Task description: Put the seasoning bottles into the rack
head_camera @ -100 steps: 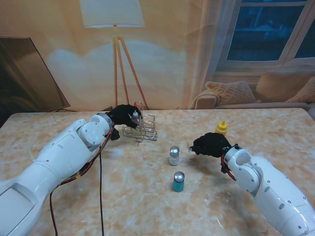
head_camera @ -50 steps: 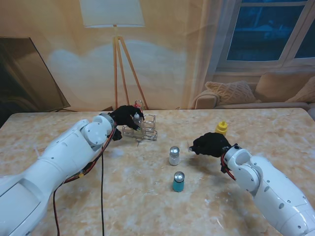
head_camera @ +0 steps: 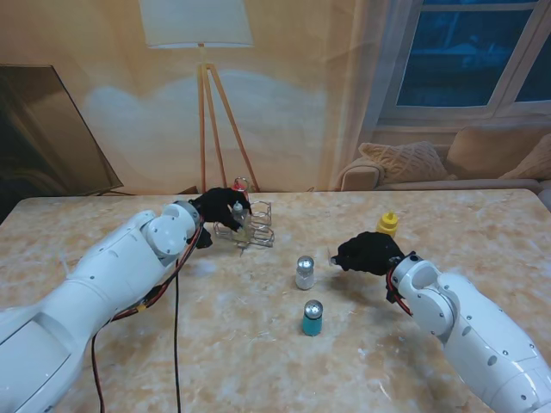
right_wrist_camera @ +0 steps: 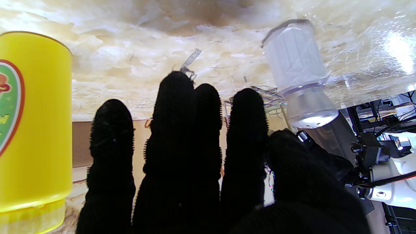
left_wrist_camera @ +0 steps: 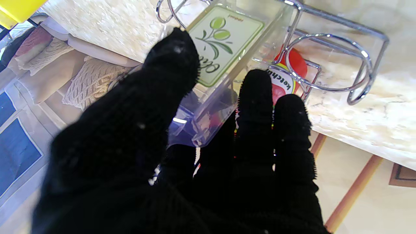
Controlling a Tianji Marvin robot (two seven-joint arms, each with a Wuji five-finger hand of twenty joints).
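Note:
My left hand [head_camera: 219, 206] is shut on a clear bottle [head_camera: 237, 212] with an olive label [left_wrist_camera: 224, 42], thumb on one side and fingers on the other. It holds the bottle tilted over the wire rack [head_camera: 252, 229], whose rings [left_wrist_camera: 328, 61] show in the left wrist view. A red ketchup bottle [left_wrist_camera: 290, 73] stands in the rack. My right hand [head_camera: 366, 252] rests open near the table with straight fingers [right_wrist_camera: 182, 136] and nothing in it. It lies between the yellow bottle [head_camera: 387, 224] and the white shaker [head_camera: 305, 272]. A teal shaker [head_camera: 312, 317] stands nearer to me.
Past the table's far edge are a floor lamp's wooden tripod [head_camera: 211, 120] and a sofa with cushions [head_camera: 405, 161]. A dark cable [head_camera: 177, 327] hangs from my left arm over the table.
My left hand has shifted the clear bottle slightly at the rack. The right hand and the bottles on the table have not moved.

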